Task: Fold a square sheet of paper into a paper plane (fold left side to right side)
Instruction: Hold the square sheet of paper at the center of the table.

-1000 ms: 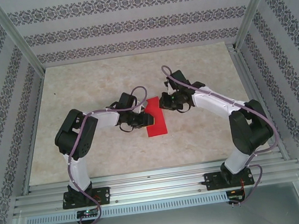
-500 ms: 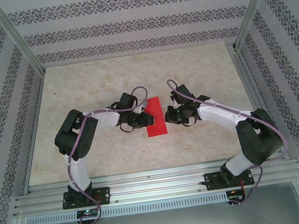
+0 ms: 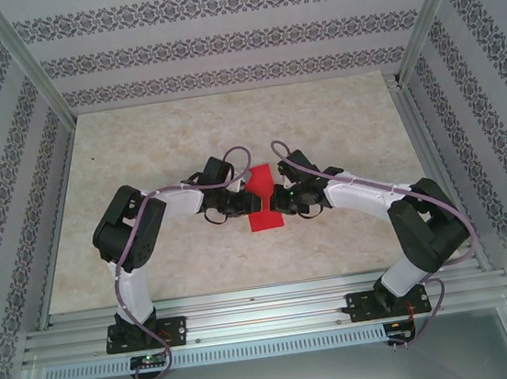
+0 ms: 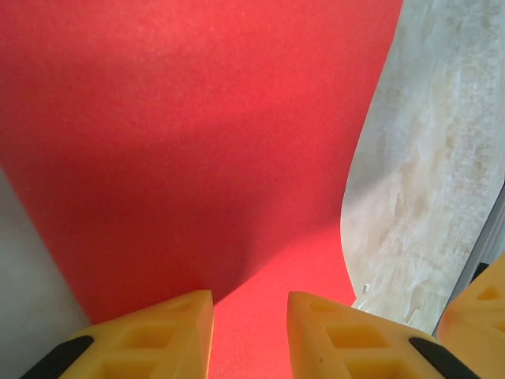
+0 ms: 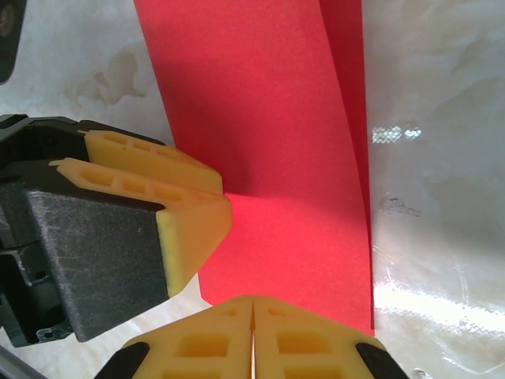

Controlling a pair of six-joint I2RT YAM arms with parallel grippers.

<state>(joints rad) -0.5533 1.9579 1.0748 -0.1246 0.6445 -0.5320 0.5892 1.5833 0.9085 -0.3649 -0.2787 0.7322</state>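
Table (image 3: 139,157): pale, marbled beige top, bordered by aluminium rails (image 3: 269,312) along the near edge. Lying directly on it, near the middle, is one piece of folded red paper (image 3: 265,219), its upper layer bowed slightly off the surface.

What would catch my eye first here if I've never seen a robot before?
The bright red paper in the middle of the pale marbled table jumps out first. Two arms bend in from either side, and the left gripper and right gripper meet over the sheet with yellow fingers. Patterned walls ring the table.
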